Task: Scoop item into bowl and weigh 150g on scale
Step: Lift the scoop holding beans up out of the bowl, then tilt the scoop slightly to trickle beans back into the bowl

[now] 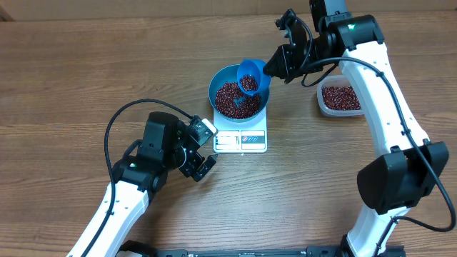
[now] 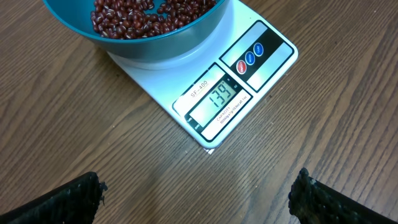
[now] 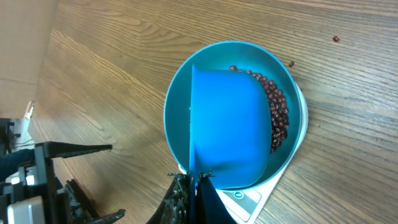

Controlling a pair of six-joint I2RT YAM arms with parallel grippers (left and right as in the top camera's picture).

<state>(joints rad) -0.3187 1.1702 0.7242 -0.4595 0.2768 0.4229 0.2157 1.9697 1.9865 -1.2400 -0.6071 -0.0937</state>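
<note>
The scale [image 2: 273,59] is labelled SF-400 above a display [image 2: 222,96] reading 139; the finer print beneath is too small to make out. It sits on the worktop [image 1: 86,64] with the round blue bowl [image 1: 213,86] on its platform. The bowl holds a loose heap of small maroon beans [image 1: 230,98]. The right end effector [image 3: 194,190] is clamped on a blue scoop [image 3: 227,124], which is tilted over the bowl. A clear tub [image 1: 323,107] to the right holds more beans. The left end effector [image 1: 208,150] hangs wide open just in front of the scale.

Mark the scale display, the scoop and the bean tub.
Scale display [image 2: 219,99], left wrist view, on the digits.
Blue scoop [image 1: 253,71], overhead view, on its cup.
Clear tub [image 1: 340,114], overhead view, on its rim.
</note>
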